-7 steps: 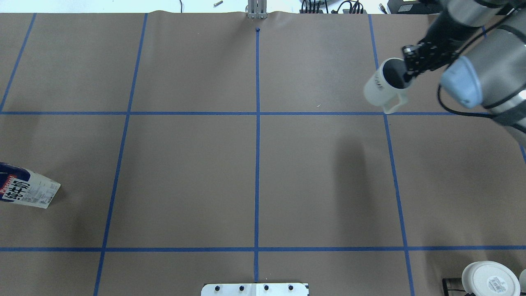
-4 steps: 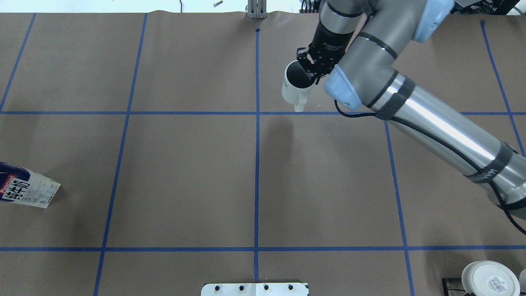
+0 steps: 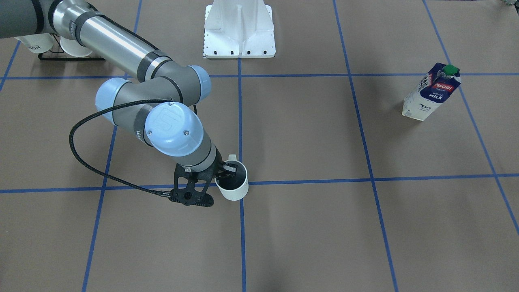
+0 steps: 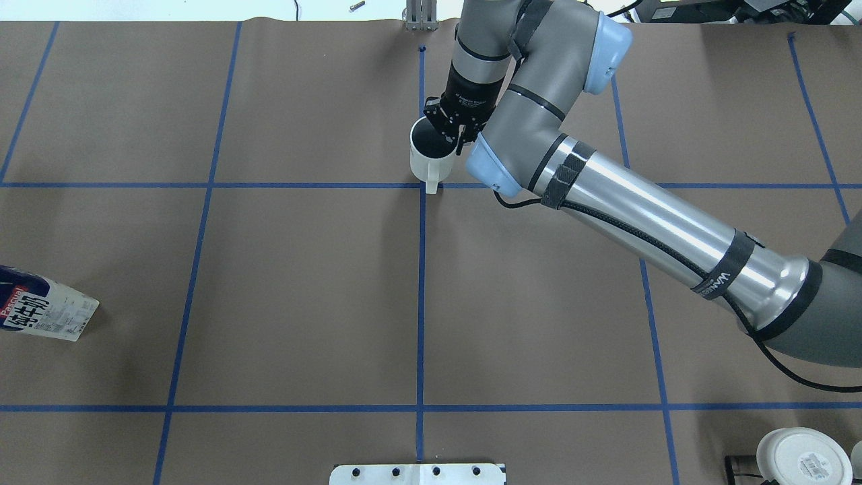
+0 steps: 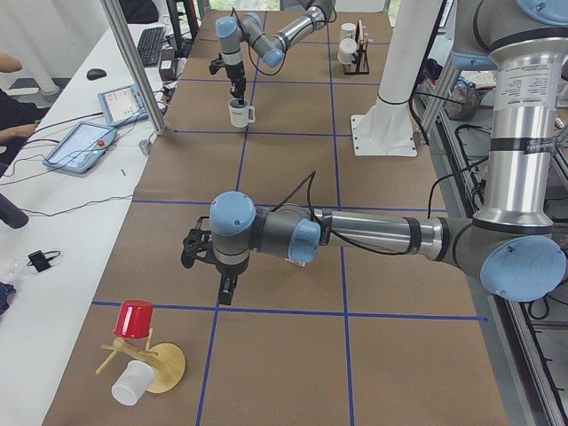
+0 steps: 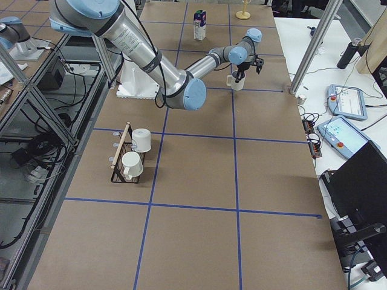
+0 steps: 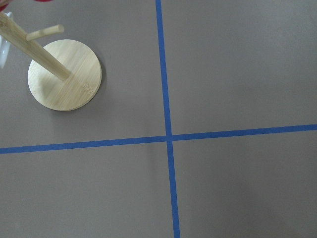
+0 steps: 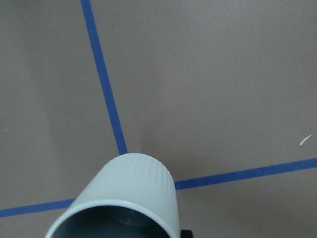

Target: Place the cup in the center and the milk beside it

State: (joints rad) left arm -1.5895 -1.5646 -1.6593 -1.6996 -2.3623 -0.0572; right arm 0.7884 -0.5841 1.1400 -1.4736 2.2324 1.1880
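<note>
While I watch the overhead feed, the right tool [image 4: 452, 137] is clamped on the rim of the cup [image 4: 424, 165], one finger dipping into the dark inside and the other against the outer wall. The cup is upright and mouth-up, with its small handle turned back toward the robot's base. It sits over the spot where the centre tape line crosses the tape line on the far side of the counter [image 4: 303, 283]. From the front camera I see the same grip [image 3: 228, 168], with the cup [image 3: 234, 190] covering that crossing. I cannot tell from any feed whether its base is resting on the counter or just above it. The right wrist camera looks down past the cup's wall onto the two blue lines meeting beneath it. The milk [image 3: 432, 93] stands upright on the robot's left side of the counter, green cap on top, well apart from the cup and touched by nothing. The left tool [image 5: 226, 291] hangs over the counter beside a tape crossing, near a wooden mug stand [image 5: 151, 366]. It shows only in the side view, so I cannot tell whether its fingers are apart or together.
</note>
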